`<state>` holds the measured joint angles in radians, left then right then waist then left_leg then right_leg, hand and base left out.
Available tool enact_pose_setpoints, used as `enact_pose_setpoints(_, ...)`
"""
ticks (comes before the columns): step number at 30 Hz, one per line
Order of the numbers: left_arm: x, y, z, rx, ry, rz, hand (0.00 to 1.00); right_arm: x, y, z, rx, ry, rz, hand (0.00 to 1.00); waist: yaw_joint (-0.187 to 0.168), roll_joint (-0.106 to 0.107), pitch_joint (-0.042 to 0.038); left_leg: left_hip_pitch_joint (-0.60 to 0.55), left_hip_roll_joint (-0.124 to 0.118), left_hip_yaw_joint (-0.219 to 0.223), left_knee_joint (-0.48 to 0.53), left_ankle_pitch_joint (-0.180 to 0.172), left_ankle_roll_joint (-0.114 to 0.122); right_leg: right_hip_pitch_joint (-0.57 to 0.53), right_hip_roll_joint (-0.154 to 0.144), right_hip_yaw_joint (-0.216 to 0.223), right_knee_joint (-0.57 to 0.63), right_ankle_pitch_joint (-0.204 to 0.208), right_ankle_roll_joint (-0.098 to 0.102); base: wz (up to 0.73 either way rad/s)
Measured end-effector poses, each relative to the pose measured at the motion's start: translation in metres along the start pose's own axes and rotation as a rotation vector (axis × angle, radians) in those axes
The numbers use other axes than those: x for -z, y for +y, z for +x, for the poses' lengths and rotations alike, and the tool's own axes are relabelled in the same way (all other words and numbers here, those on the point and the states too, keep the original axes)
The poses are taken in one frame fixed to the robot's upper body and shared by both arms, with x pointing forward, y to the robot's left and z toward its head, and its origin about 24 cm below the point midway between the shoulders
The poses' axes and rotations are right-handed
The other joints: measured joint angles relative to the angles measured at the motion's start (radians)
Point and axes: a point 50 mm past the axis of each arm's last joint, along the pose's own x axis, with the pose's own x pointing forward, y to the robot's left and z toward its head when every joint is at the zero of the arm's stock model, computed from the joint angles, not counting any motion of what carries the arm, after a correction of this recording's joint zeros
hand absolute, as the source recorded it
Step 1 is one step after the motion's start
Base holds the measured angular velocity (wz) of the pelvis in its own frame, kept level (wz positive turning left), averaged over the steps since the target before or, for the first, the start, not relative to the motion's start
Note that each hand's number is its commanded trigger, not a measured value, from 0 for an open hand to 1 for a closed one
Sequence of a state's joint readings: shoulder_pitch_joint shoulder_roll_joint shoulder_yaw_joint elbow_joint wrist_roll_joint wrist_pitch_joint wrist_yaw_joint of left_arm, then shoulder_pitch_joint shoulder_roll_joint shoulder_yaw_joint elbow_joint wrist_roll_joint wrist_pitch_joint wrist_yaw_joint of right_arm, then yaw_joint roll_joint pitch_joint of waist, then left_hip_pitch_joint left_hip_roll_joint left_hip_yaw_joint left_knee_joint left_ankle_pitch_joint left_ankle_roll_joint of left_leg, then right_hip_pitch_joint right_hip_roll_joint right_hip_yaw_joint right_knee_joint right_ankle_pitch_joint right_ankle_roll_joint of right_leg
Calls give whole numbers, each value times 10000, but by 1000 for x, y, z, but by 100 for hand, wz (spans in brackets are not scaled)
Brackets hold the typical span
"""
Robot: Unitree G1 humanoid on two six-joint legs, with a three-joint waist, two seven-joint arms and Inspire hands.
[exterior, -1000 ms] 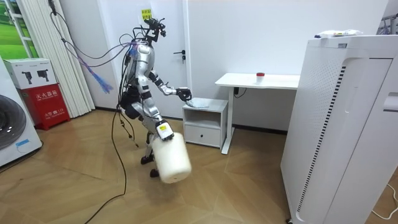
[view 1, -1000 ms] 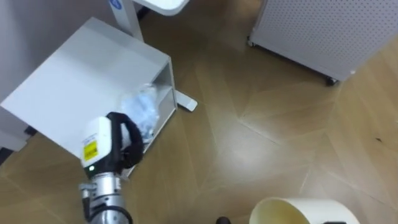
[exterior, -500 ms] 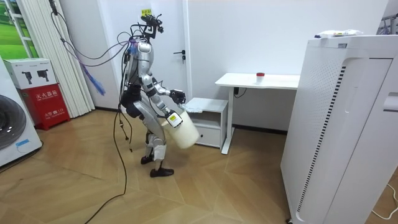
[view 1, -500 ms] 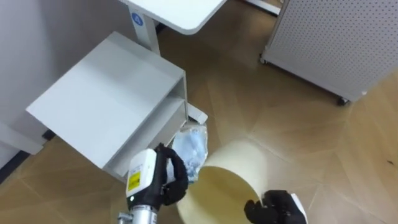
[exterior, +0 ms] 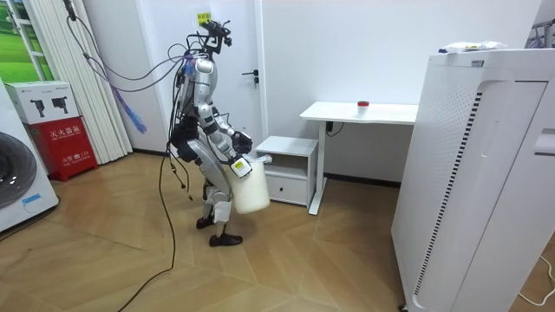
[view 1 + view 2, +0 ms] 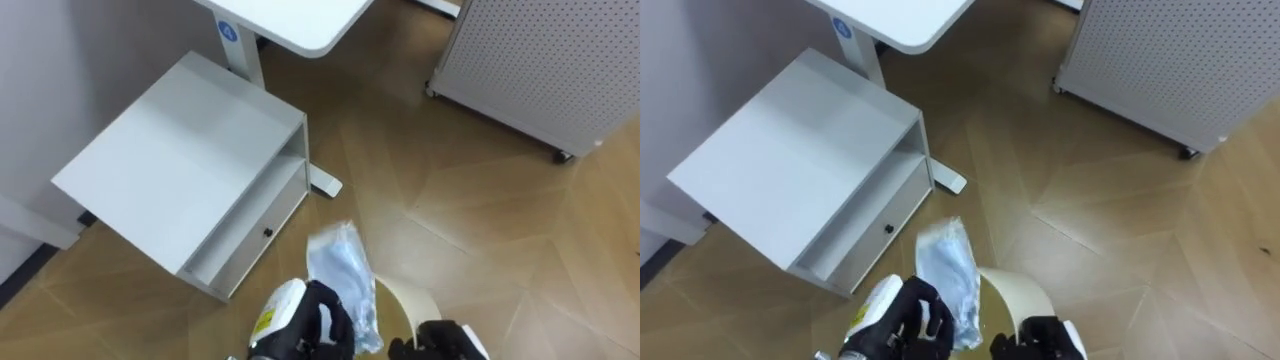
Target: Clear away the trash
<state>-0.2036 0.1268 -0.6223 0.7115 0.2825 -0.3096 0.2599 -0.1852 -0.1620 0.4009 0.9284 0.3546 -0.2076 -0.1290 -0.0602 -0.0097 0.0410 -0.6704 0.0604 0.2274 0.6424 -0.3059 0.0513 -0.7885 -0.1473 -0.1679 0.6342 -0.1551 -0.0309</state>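
Note:
A crumpled bluish-white plastic wrapper (image 6: 338,276) hangs from my left hand (image 6: 312,322), whose dark fingers are curled round its lower end. It is held just over the rim of a cream bin (image 6: 402,299) at the bottom of the eye views. My right hand (image 6: 437,340) grips that rim from the right. The right eye view has the same wrapper (image 6: 944,268), left hand (image 6: 908,318), bin (image 6: 1018,294) and right hand (image 6: 1036,346). In the room view I stand facing a low white cabinet, with the bin (image 5: 247,189) held in front of my body.
The white cabinet (image 6: 185,160) with an open shelf and a drawer stands at the left, a white desk (image 6: 300,20) behind it. A perforated white unit on castors (image 6: 540,60) fills the upper right. Wooden floor (image 6: 470,210) lies between. A tall white appliance (image 5: 486,173) stands on the room view's right.
My left hand has taken the wrapper off the cabinet's top and carried it over the bin. The right hand has carried the bin towards the cabinet.

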Motion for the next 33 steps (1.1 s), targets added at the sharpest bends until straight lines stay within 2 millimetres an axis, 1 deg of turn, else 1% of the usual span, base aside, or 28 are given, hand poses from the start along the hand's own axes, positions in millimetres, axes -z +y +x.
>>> enact_pose_setpoints(4,0,-13,-3,1433,68,-239,100,-1,4,1,-105,-33,21,100,-169,-22,-10,5,-10,5,-24,2,2,-2,-1,13,-14,-5,7,0)
enact_pose_setpoints(6,2,-16,-4,2049,171,-320,100,1,3,0,-143,65,40,100,-208,-46,-25,4,-9,5,-24,3,5,1,1,16,-18,-3,9,0)
enact_pose_setpoints(10,7,-21,-7,3275,620,-619,100,2,2,0,-167,174,365,100,-204,-48,-24,-23,12,6,-17,5,12,-1,29,25,-90,30,39,0)
enact_pose_setpoints(11,7,-22,-7,3464,672,-640,72,2,2,0,-163,184,407,100,-202,-48,-24,-23,19,5,-20,5,13,-1,45,36,-115,44,45,-4)
enact_pose_setpoints(12,8,-25,-9,3825,802,-768,0,3,2,0,-170,205,485,100,-206,-48,-24,-26,26,11,-21,2,18,-6,57,46,-131,54,46,-4)
enact_pose_setpoints(16,12,-31,-14,4866,1053,-990,0,4,2,0,-176,298,639,100,-176,-47,-25,-15,44,16,-28,1,18,-6,88,68,-140,54,45,0)
enact_pose_setpoints(21,16,-35,-19,5359,1256,-1058,0,4,1,1,-152,340,741,100,-127,-40,-27,-5,89,49,-17,1,17,10,107,60,-145,66,27,0)
enact_pose_setpoints(27,22,-29,-22,5315,1401,-835,0,5,-2,2,-50,491,702,100,-75,-14,-40,62,119,90,-18,2,13,54,116,60,-138,75,5,-1)
enact_pose_setpoints(30,24,-24,-22,5002,1473,-592,0,7,-6,1,74,571,827,100,48,-15,-40,421,82,226,-178,4,12,285,118,187,-172,75,8,-9)
enact_pose_setpoints(33,30,-18,-24,4612,1643,-369,0,15,-12,-2,152,832,752,100,117,9,-47,978,44,217,-420,22,-18,834,140,173,-359,62,31,-2)
